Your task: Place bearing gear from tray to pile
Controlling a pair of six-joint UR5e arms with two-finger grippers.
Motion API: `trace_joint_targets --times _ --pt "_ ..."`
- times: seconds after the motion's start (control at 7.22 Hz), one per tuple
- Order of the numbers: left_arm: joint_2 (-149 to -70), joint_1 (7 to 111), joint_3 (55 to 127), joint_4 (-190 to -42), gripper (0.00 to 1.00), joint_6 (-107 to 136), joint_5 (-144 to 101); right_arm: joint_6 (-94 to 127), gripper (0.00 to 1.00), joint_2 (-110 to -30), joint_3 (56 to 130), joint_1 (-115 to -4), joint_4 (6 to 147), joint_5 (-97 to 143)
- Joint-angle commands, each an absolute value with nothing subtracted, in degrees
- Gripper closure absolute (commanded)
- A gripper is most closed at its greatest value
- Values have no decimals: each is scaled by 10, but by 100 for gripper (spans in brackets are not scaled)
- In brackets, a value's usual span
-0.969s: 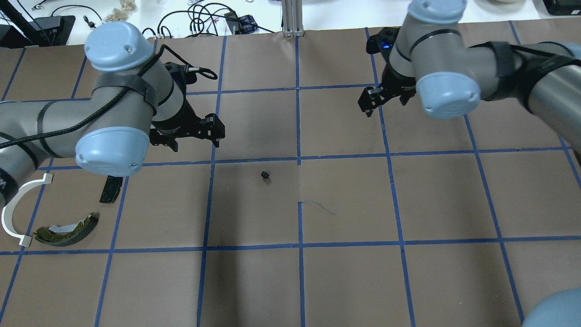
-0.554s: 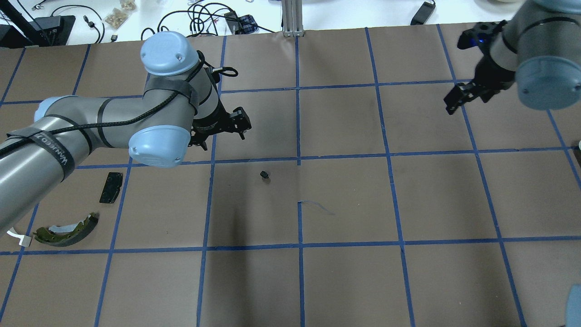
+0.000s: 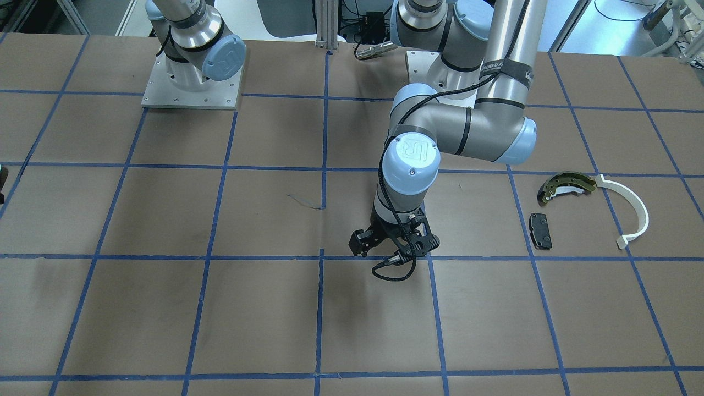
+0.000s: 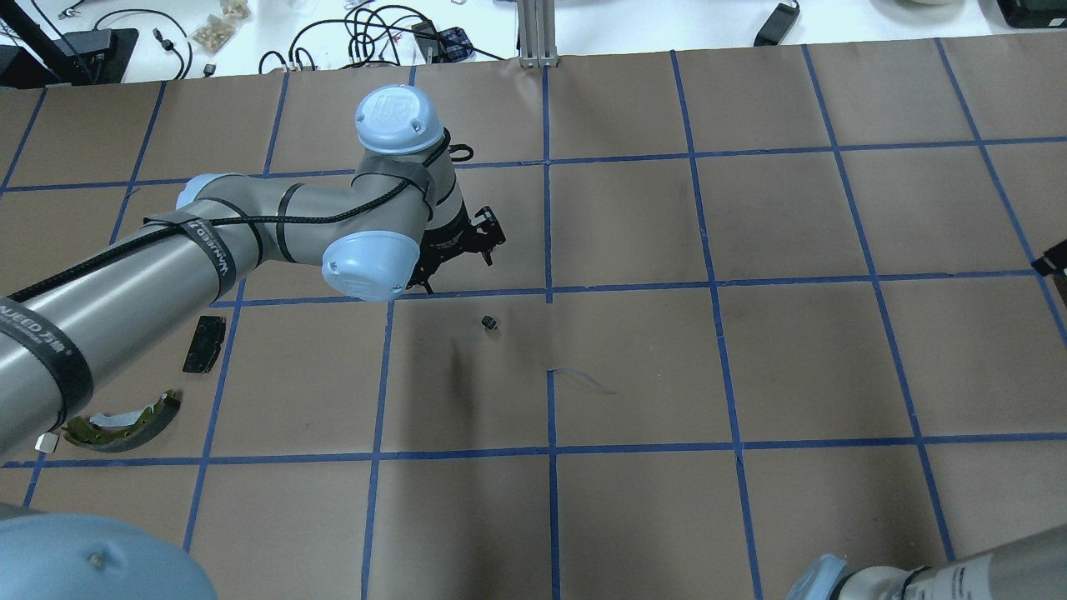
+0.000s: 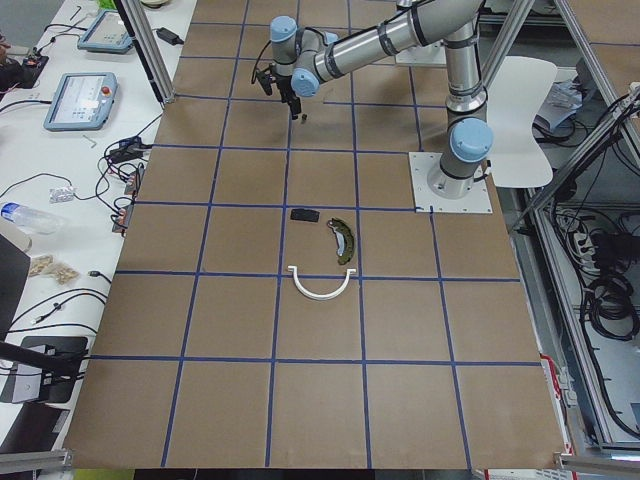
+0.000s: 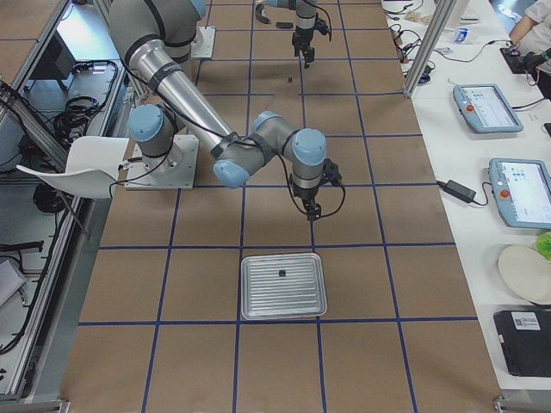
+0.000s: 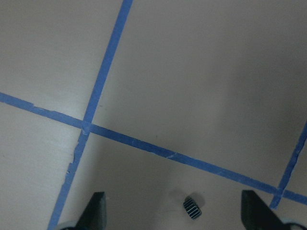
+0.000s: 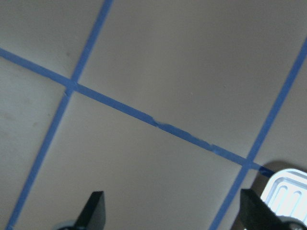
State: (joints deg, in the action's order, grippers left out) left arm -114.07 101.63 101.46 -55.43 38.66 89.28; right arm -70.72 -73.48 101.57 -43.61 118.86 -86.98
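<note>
The bearing gear (image 4: 488, 322), a tiny black toothed part, lies on the brown paper near the table's middle. It also shows in the left wrist view (image 7: 192, 208), low between the two fingers. My left gripper (image 4: 468, 247) is open and empty, hovering just beyond the gear. The pile lies at the left: an olive shoe (image 4: 125, 421), a black pad (image 4: 204, 343) and a white arc (image 3: 632, 212), which my left arm mostly hides in the overhead view. My right gripper (image 8: 173, 213) is open and empty over bare paper beside the tray (image 6: 284, 297).
The ribbed metal tray holds one small black part (image 6: 281, 274); its corner shows in the right wrist view (image 8: 288, 191). Blue tape lines grid the paper. Cables and clutter lie beyond the table's far edge (image 4: 375, 33).
My left arm has swung right and forward, bringing its open gripper close to the gear. My right arm has swung away to the right, mostly out of the overhead view. The gear has not moved.
</note>
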Motion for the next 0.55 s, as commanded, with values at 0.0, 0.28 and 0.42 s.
trace_joint_targets --times 0.0,0.28,0.42 --pt "-1164 1026 1017 -552 0 408 874 -792 0 -690 1013 -344 1224 -867" --pt "-1165 1053 1020 -553 5 412 874 -843 0 -655 1011 -325 1265 -856" --pt "-1167 1054 1025 -555 6 413 874 -845 0 -644 1010 -323 1299 -856"
